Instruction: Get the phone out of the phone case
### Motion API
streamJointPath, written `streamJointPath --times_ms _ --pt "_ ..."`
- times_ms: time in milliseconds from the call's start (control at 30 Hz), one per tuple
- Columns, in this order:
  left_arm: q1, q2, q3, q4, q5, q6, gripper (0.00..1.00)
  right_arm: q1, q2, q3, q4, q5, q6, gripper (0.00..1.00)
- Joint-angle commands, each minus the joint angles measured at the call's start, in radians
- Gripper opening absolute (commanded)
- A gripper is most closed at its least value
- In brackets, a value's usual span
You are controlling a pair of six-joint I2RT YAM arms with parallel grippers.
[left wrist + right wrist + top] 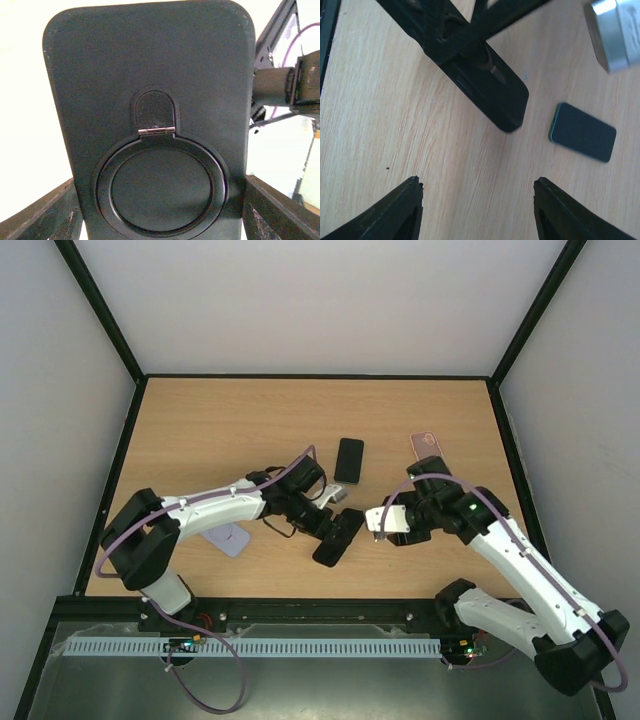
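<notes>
— Close on the phone case: matt black, faintly grainy, looks like soft plastic or rubber, with pale specks along the edges.
— And that glint in the middle?
— That's the little hinge, bright polished metal. The ring below it is the same dull black, a touch smoother.
— The table?
— Pale wood grain, smooth, barely any sheen. The phone lying on it looks slicker, a dark smooth face with a soft gloss.
— The right gripper?
— Its fingers are matt black plastic, a bit ragged at the tips. The silver barrel is brushed metal. The arm shells are white plastic, lightly glossy.
</notes>
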Motion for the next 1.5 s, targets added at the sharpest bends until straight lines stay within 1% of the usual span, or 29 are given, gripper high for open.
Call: streamJointPath --times_ms 0,133,300,400,500,767,833,933,967,1000,1033,1067,1100,1133,1167,1200,1267,1300,1400,1467 --pt "0.001 0.024 0.016 0.004 0.159 0.037 0.41 0.146 0.009 -0.029 0.061 0.166 0.019 0.58" --pt "-0.001 0.056 0.037 -0.027 0.212 0.058 0.40 0.271 0.027 -0.045 0.102 0.255 0.035 0.53" --pt "-0.003 0.074 0.068 -0.062 0.270 0.085 0.37 0.363 0.069 -0.061 0.113 0.315 0.025 0.48" --pt "-0.006 0.073 0.069 -0.059 0.321 0.098 0.38 0.394 0.074 -0.077 0.124 0.338 0.016 0.47" --pt "-0.012 0.070 0.074 -0.059 0.336 0.107 0.37 0.411 0.083 -0.082 0.124 0.343 0.022 0.46" --pt "-0.021 0.089 0.107 -0.111 0.369 0.166 0.35 0.430 0.094 -0.101 0.147 0.359 0.029 0.36" --pt "-0.023 0.090 0.112 -0.113 0.379 0.169 0.34 0.436 0.098 -0.105 0.145 0.365 0.028 0.30" --pt "-0.021 0.097 0.127 -0.134 0.405 0.201 0.35 0.438 0.099 -0.091 0.136 0.365 0.040 0.15" --pt "-0.019 0.101 0.134 -0.146 0.394 0.212 0.39 0.438 0.098 -0.082 0.135 0.369 0.045 0.09" --pt "-0.016 0.102 0.140 -0.153 0.371 0.216 0.47 0.438 0.096 -0.075 0.131 0.377 0.051 0.03" --pt "-0.010 0.101 0.140 -0.150 0.352 0.214 0.54 0.438 0.092 -0.068 0.127 0.385 0.056 0.02" --pt "-0.001 0.096 0.138 -0.141 0.326 0.206 0.64 0.438 0.087 -0.062 0.124 0.391 0.064 0.02" --pt "0.007 0.084 0.131 -0.123 0.303 0.190 0.79 0.438 0.082 -0.058 0.120 0.398 0.072 0.02" --pt "0.017 0.069 0.119 -0.096 0.281 0.175 0.90 0.438 0.073 -0.058 0.118 0.404 0.081 0.02" --pt "0.030 0.051 0.106 -0.070 0.264 0.157 0.97 0.439 0.065 -0.062 0.114 0.412 0.090 0.02" --pt "0.050 0.025 0.082 -0.021 0.243 0.134 0.99 0.438 0.056 -0.068 0.109 0.419 0.101 0.02" --pt "0.071 -0.043 0.039 0.048 0.169 0.078 0.99 0.439 0.037 -0.091 0.106 0.434 0.137 0.02" --pt "0.078 -0.088 0.006 0.128 0.111 0.042 0.99 0.439 0.025 -0.103 0.105 0.439 0.160 0.02" --pt "0.083 -0.229 -0.158 0.367 -0.034 -0.073 1.00 0.436 -0.019 -0.138 0.107 0.425 0.258 0.02" --pt "0.086 -0.311 -0.235 0.480 -0.133 -0.143 1.00 0.430 -0.052 -0.146 0.104 0.410 0.319 0.02"
